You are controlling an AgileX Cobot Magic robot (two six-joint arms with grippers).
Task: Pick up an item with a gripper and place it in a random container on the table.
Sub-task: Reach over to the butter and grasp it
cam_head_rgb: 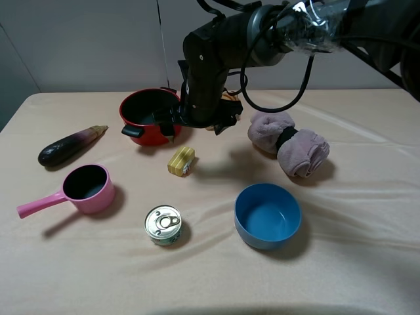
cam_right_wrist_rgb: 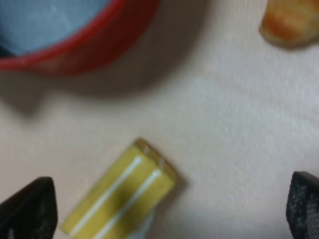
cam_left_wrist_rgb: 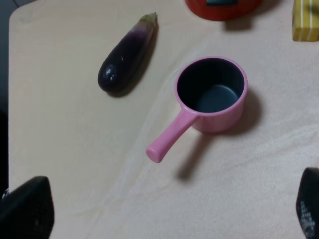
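The yellow butter-like block (cam_head_rgb: 181,161) lies on the cloth just in front of the red pot; it also shows in the right wrist view (cam_right_wrist_rgb: 122,201) and at the edge of the left wrist view (cam_left_wrist_rgb: 305,20). My right gripper (cam_head_rgb: 197,125) has reached across the middle and hangs open and empty just above and behind the block, its fingertips (cam_right_wrist_rgb: 27,206) wide apart on either side of it. The blue bowl (cam_head_rgb: 268,214) stands empty at front right. My left gripper (cam_left_wrist_rgb: 167,219) is open and empty over the pink saucepan (cam_left_wrist_rgb: 212,94); it is out of the exterior view.
A red pot (cam_head_rgb: 149,115) stands behind the block, partly under the right arm. An eggplant (cam_head_rgb: 69,146) and the pink saucepan (cam_head_rgb: 88,187) are at the left. A tin can (cam_head_rgb: 163,225) is at the front. A rolled pink towel (cam_head_rgb: 289,142) is at the right. A croissant (cam_right_wrist_rgb: 291,20) lies near the pot.
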